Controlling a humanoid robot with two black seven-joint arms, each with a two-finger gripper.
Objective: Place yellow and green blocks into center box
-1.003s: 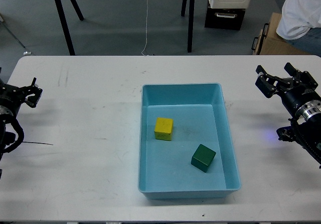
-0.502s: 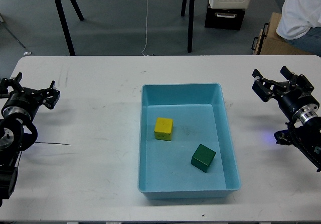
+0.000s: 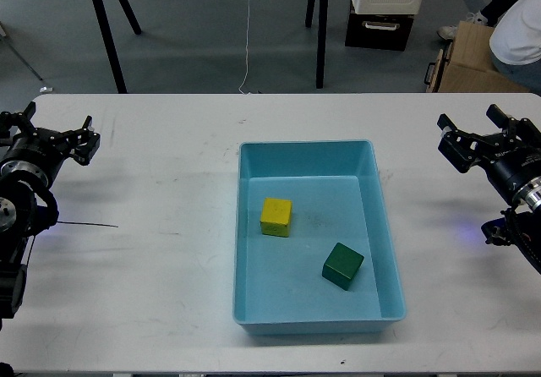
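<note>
Yellow block point(image 3: 275, 216) and green block point(image 3: 342, 265) apart inside the blue box point(image 3: 305, 150) — both claws spread, well aside.

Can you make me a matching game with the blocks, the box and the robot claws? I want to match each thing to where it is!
Things:
1. yellow block
2. green block
3. left claw
4. right claw

Places:
A. over the table's right edge, open
B. in the blue box, nearer the far wall
C. over the table's left edge, open
D. in the blue box, nearer the robot and to the right

Pairs: 1-B, 2-D, 3-C, 4-A
</note>
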